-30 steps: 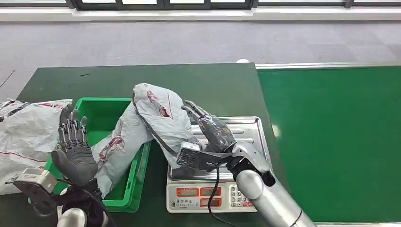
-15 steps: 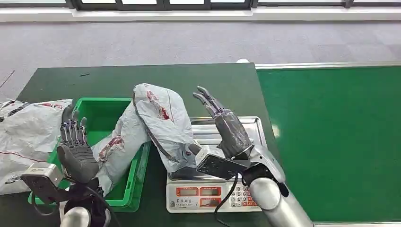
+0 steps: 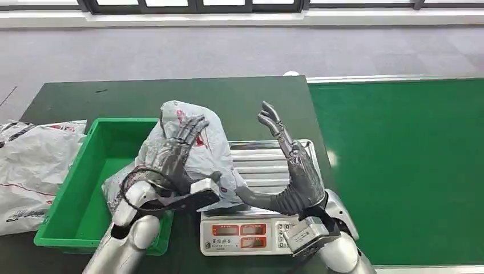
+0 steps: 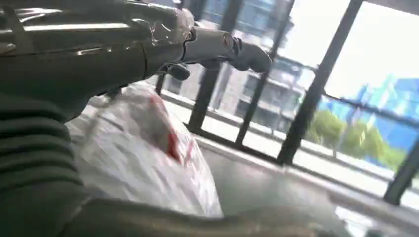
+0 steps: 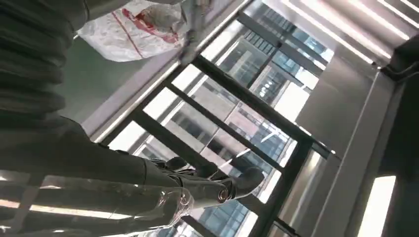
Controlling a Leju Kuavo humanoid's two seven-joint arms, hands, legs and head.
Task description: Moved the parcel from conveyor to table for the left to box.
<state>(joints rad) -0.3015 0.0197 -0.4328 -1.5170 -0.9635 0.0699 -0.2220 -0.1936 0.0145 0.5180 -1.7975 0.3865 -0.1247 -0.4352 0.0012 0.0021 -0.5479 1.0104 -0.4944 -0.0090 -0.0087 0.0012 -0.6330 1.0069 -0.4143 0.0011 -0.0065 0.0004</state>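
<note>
**Handover on the scale: my right hand lifts clear, my left moves in**

A second ago my right hand [image 3: 297,177] was open against the grey parcel [image 3: 197,151] over the weighing scale [image 3: 257,228]. Now it has come off and lifted clear — palm turned toward the parcel, fingers [image 3: 273,121] spread apart and pointing up, holding nothing. Meanwhile my left hand [image 3: 174,157] has swung across from beside the green bin [image 3: 74,200] and lies against the parcel's near face, fingers fanned over the plastic. I cannot tell whether they have truly closed on it yet.

The parcel itself stands slumped, its lower end on the scale's steel pan and its left side leaning over the rim of the bin. So my right arm's share looks finished, and the boxing falls to the left.

My right forearm rises from below the scale, wrist bent back. My left forearm reaches up over the bin's near corner on the green desk [image 3: 114,97]. Another grey bag [image 3: 31,165] lies left of the bin.
</note>
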